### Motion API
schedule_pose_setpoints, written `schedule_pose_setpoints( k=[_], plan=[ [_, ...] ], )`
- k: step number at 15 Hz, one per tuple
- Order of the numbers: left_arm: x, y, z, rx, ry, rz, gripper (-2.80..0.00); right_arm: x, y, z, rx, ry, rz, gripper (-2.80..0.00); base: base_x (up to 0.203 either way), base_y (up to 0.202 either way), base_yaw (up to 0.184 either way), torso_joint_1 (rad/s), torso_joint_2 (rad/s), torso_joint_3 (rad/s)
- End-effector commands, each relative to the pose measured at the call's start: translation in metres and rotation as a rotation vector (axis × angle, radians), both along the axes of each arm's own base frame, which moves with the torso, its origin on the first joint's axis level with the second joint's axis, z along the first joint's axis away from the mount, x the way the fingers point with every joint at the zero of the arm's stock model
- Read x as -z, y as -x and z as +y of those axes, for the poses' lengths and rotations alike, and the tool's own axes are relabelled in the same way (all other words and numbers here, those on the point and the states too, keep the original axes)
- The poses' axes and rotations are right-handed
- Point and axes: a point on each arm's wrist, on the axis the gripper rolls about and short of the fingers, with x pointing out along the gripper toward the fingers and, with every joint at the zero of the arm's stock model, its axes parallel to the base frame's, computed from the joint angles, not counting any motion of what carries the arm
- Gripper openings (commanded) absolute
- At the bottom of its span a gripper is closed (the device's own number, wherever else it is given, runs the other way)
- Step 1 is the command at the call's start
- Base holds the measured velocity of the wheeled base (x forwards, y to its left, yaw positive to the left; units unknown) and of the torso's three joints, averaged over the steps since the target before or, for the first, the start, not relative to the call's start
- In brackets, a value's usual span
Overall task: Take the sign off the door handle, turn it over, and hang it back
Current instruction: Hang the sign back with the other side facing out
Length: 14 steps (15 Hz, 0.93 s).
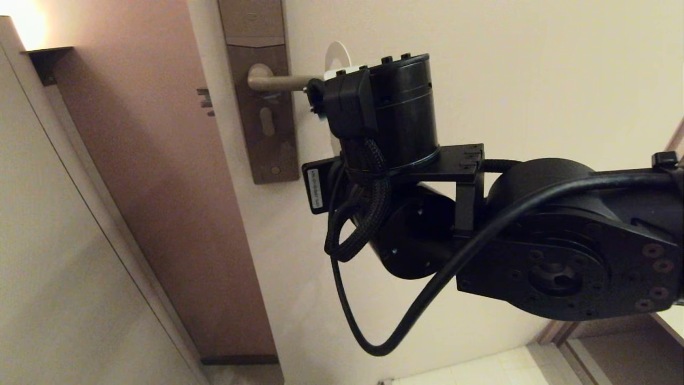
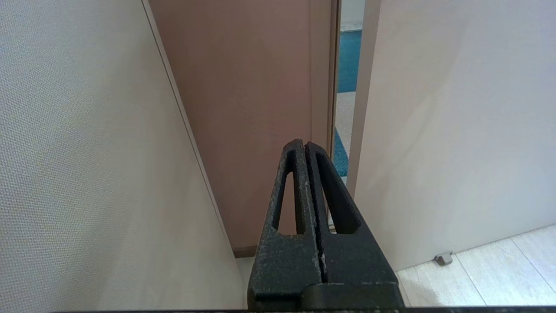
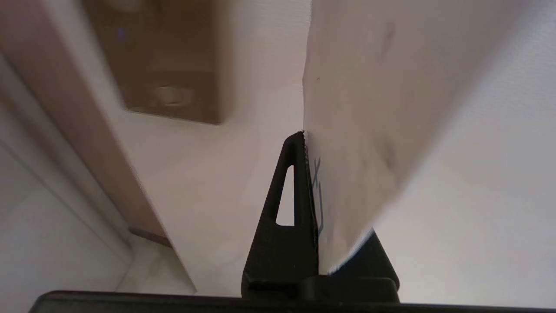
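**While the card is clamped, line the hole up with the lever**

Because the sign (image 3: 369,113) is pinched edge-on between the closed fingers of the right gripper (image 3: 306,139), its pale face fills much of the right wrist view, and in the head view only a white curved edge of it (image 1: 337,53) shows above the wrist, just at the free end of the door handle (image 1: 278,82). Whether the oval hole is already over the bar cannot be told, since the arm hides it. My judgement: the hanging step goes best if the card is kept flat to the door and the hole threaded squarely over the lever's tip before letting go. The lock plate (image 1: 267,133) sits behind the lever. The left gripper (image 2: 305,145) is parked low, fingers pressed together on nothing. No containers are in view
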Motion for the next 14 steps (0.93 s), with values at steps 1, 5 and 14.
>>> schedule_pose_setpoints(
  k=[1, 5, 14],
  plan=[
    [0.0, 0.0, 0.0, 0.001, -0.001, 0.001, -2.8, 0.001, 0.003, 0.005, -0.005, 0.001, -0.002, -2.8, 0.0, 0.0, 0.0, 0.0, 0.0, 0.0],
    [0.0, 0.0, 0.0, 0.001, -0.001, 0.001, -2.8, 0.003, 0.007, 0.01, -0.013, 0.004, -0.001, -2.8, 0.0, 0.0, 0.0, 0.0, 0.0, 0.0],
    [0.0, 0.0, 0.0, 0.001, -0.001, 0.001, -2.8, 0.009, 0.021, 0.031, -0.039, 0.008, -0.007, -2.8, 0.0, 0.0, 0.0, 0.0, 0.0, 0.0]
  ],
)
